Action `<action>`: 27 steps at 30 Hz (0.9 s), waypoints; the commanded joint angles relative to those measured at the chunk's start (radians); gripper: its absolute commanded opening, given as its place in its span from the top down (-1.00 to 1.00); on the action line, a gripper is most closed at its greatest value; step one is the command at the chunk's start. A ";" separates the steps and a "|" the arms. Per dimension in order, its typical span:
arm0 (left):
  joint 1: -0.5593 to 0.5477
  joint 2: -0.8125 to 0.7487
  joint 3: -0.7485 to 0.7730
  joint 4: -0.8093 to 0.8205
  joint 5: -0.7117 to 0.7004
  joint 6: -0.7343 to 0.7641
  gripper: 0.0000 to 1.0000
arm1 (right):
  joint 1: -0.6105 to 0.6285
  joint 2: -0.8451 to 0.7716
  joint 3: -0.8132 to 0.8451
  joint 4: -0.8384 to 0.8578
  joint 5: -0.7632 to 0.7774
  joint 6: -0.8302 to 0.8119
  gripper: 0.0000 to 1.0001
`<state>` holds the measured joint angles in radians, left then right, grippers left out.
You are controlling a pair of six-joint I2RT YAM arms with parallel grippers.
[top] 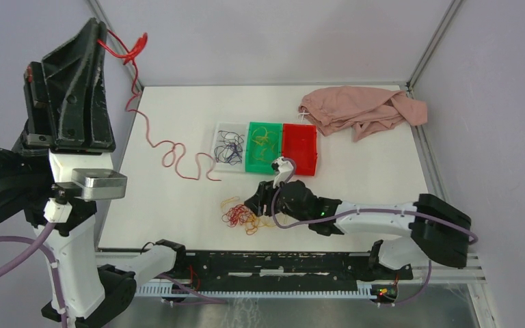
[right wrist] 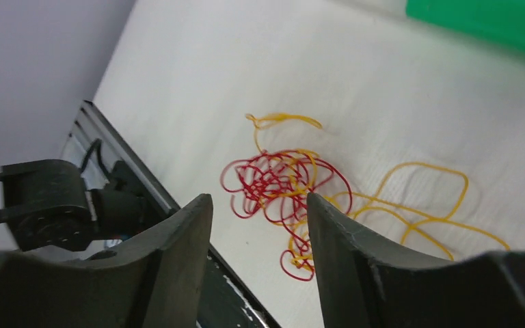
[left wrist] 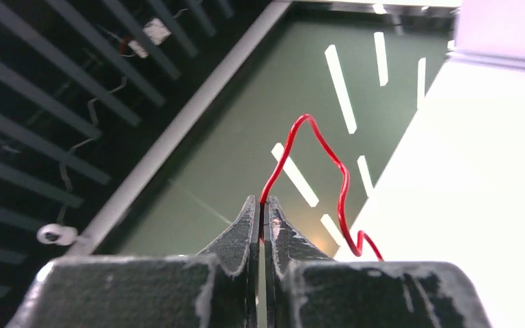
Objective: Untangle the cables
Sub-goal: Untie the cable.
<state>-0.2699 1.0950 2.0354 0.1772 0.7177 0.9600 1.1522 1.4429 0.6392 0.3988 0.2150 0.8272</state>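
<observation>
The tangle of thin red and yellow-orange wire cables [right wrist: 280,184] lies on the white table [top: 369,178] near its front edge, directly ahead of and below the right gripper [right wrist: 258,198], whose jaws stand apart and empty. That arm is much the nearer. The left gripper [left wrist: 261,205], raised high at the far left, has its jaws pinched on one long red wire [left wrist: 345,181]. The right wrist view alone shows the knot framed by the gap, and the top view alone shows the red wire trailing to the table, seemingly clear of the tangle.
</observation>
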 commanded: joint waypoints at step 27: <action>0.011 -0.108 -0.289 -0.028 0.131 -0.447 0.94 | 0.007 -0.228 0.383 -0.175 -0.084 -0.236 -0.41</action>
<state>-0.2638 1.0103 1.7725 0.1181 0.8677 0.5861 1.1522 1.2251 0.9779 0.1715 0.1528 0.5964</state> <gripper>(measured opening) 0.053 0.704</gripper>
